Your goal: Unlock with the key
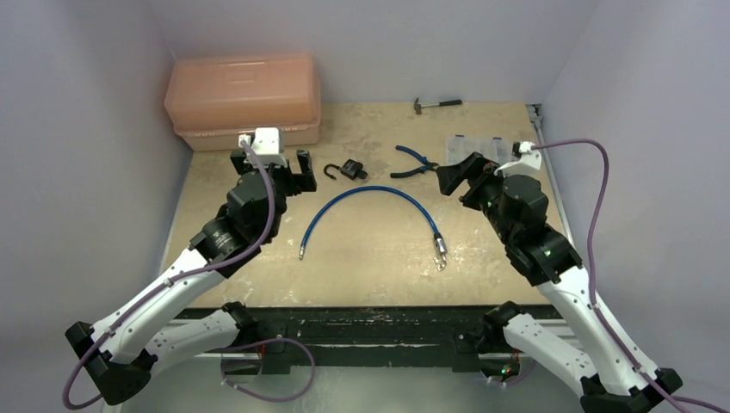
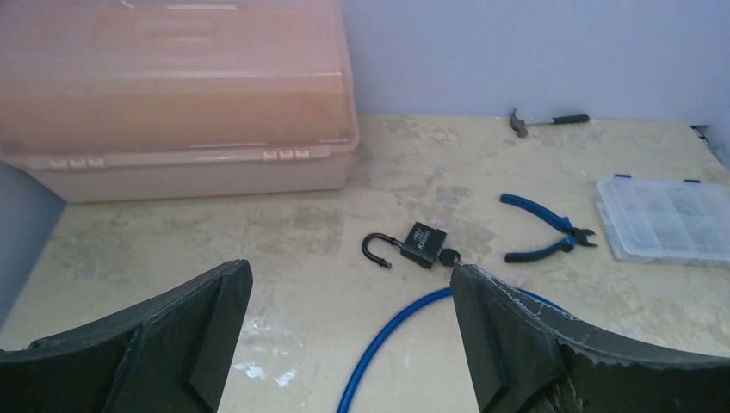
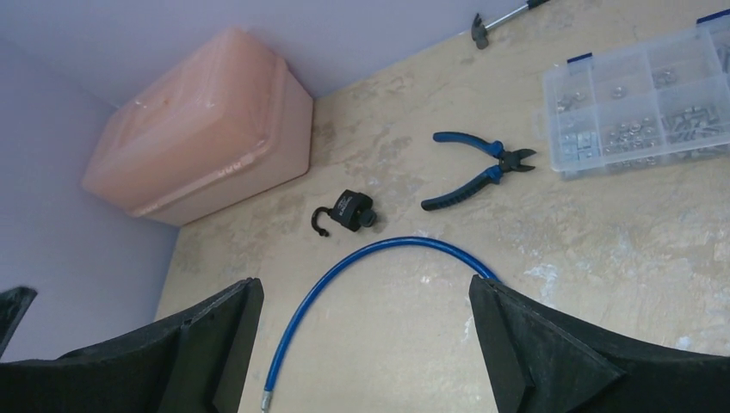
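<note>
Over the desk our left gripper and right gripper both hang wide open, empty. The padlock lies loose, its shackle swung out. The key sits at its bottom end. A one-sided pinch could skid both away.

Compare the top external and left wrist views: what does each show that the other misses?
Only top external: the right end effector and both metal ends of the blue cable. Both: the padlock with its shackle open, the key, its black head sticking out of the padlock, the pliers, hammer, pink box, and the left end effector, open.
</note>
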You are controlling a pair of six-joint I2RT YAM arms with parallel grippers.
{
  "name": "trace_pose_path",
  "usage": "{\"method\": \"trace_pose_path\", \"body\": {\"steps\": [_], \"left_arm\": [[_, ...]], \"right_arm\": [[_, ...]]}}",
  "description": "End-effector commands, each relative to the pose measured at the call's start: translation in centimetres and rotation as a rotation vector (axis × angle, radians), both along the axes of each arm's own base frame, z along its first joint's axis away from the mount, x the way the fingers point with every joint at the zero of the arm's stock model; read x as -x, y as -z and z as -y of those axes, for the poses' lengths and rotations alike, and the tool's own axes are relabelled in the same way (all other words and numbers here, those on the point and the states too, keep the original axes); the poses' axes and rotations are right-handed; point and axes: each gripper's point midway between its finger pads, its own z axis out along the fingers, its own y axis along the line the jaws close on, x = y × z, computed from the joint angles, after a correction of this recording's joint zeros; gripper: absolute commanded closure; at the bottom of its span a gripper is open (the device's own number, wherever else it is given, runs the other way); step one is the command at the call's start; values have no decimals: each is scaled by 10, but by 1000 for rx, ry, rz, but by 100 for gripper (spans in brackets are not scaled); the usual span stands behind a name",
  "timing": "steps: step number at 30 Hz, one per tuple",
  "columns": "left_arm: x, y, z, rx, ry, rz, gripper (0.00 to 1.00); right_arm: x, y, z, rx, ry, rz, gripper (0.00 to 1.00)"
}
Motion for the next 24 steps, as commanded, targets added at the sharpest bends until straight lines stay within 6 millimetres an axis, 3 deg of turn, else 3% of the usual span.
{"method": "trace_pose_path", "body": {"steps": [1, 4, 9, 14, 24], "left_arm": [[-16, -24, -21, -106, -142, 106, 4], [-19, 2, -32, -126, -229, 102, 1], [-17, 30, -28, -154, -183, 88, 1], [-18, 34, -28, -172, -181, 77, 1], [-18, 37, -25, -172, -171, 64, 1]], "right_arm": [[8, -16, -3, -3, -62, 135, 1], [18, -10, -1, -21, -81, 183, 1], [28, 10, -1, -39, -105, 203, 1], [33, 24, -4, -60, -127, 201, 1], [31, 32, -10, -58, -151, 193, 1]]}}
